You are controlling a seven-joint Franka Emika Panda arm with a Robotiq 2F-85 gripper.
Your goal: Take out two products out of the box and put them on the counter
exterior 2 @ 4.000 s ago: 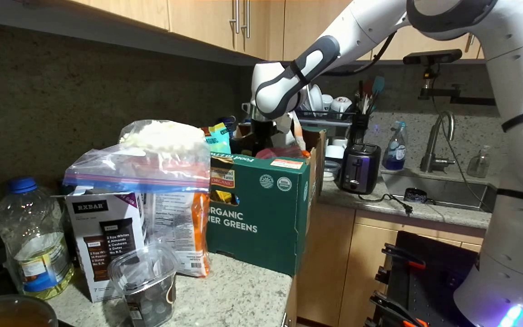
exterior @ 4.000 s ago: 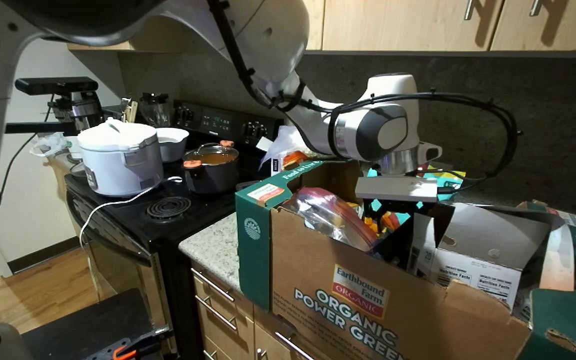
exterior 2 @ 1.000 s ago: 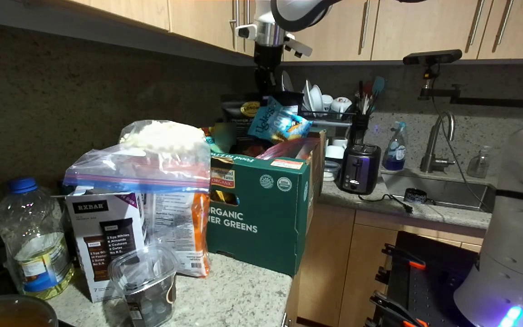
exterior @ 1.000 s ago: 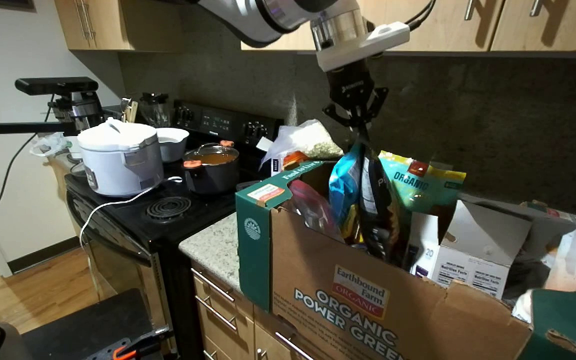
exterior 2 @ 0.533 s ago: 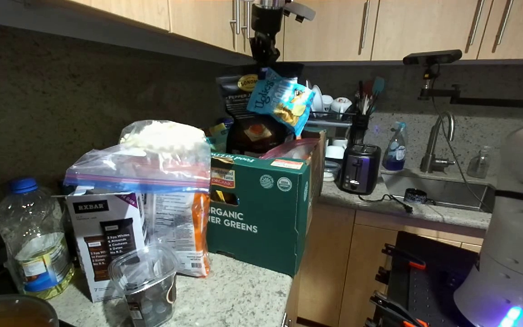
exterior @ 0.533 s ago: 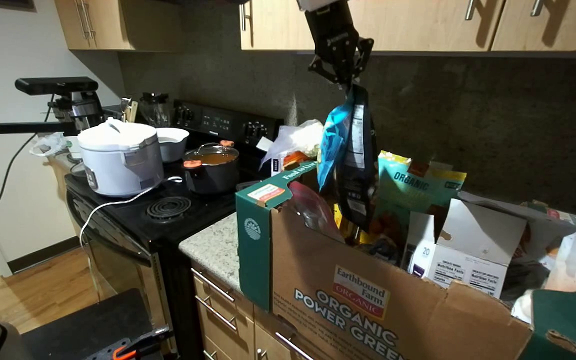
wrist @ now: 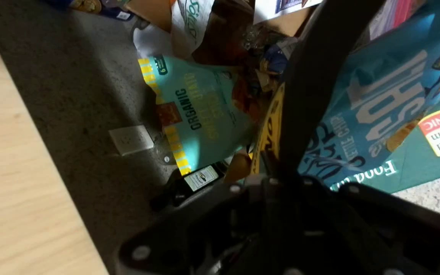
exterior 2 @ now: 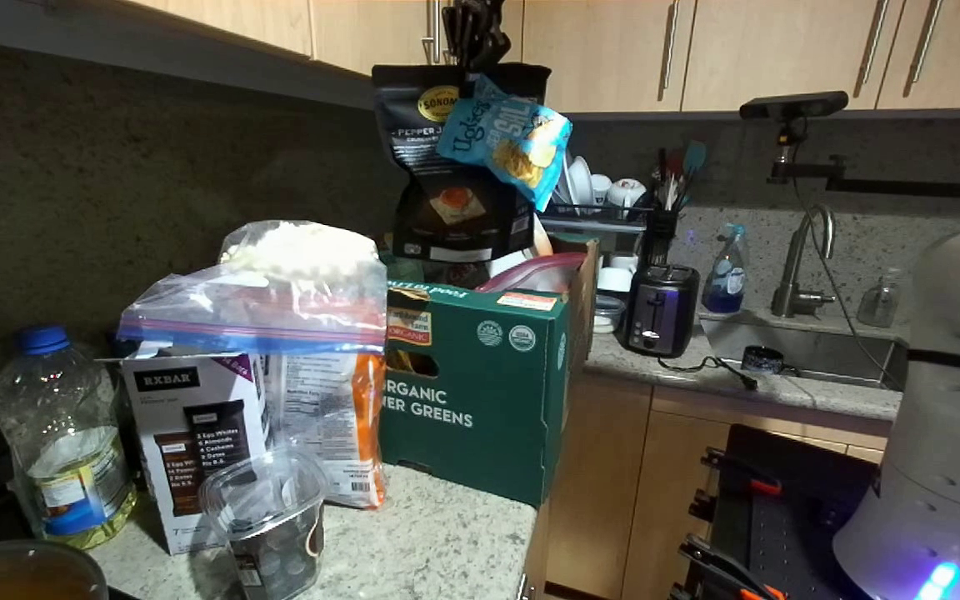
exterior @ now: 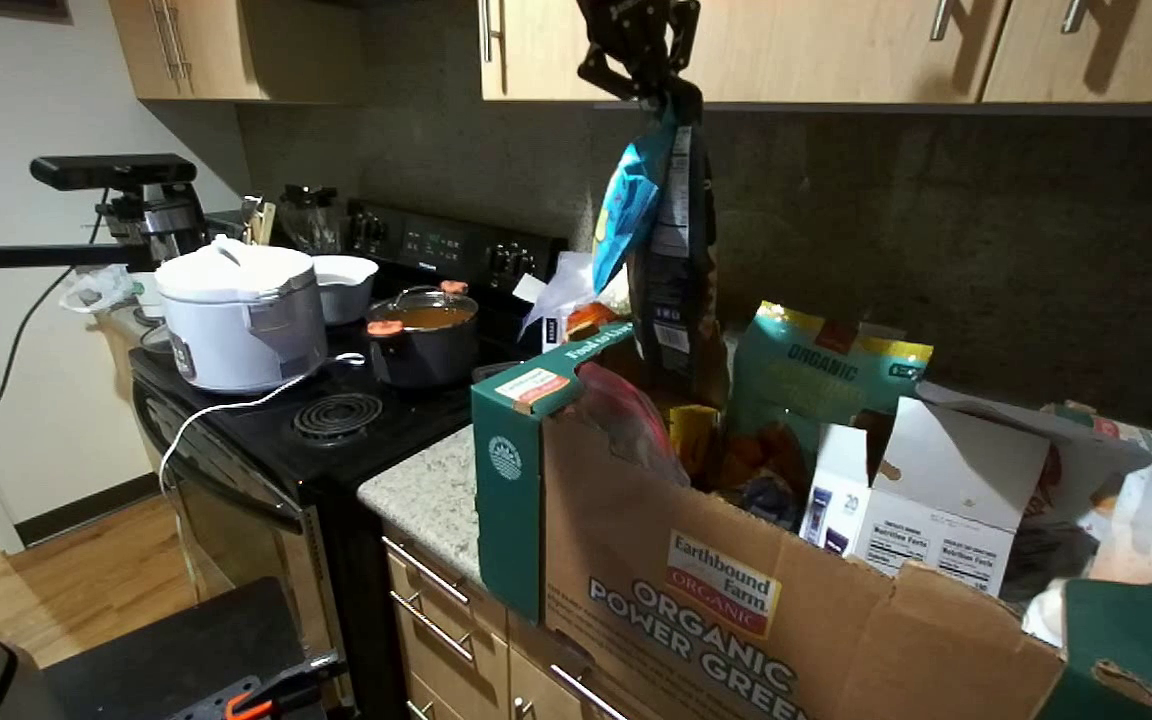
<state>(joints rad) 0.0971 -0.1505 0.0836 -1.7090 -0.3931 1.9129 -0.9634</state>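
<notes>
High above the box (exterior: 786,620), my gripper (exterior: 661,95) is shut on the top edges of two bags. These are a black pouch (exterior 2: 455,204) and a smaller blue chip bag (exterior 2: 513,142) hanging side by side. In an exterior view the pouch's lower end overlaps the box's left end; the wrist view shows the blue bag (wrist: 380,107) right of the dark pouch edge (wrist: 315,76). Both fingertips are mostly lost in shadow there. The speckled counter (exterior 2: 430,533) shows in front of the box's green end.
Inside the box stand a teal pouch (exterior: 816,370), an opened white carton (exterior: 936,540) and a red-sealed clear bag (exterior: 626,410). Beside it on the counter are an RXBAR box (exterior 2: 197,442), a clear tub (exterior 2: 272,525) and an oil bottle (exterior 2: 72,458). Cabinets (exterior: 836,50) hang overhead.
From down inside the box, my gripper has risen with the black pouch and blue bag. Over the last second both went up and toward the box's green end near the stove.
</notes>
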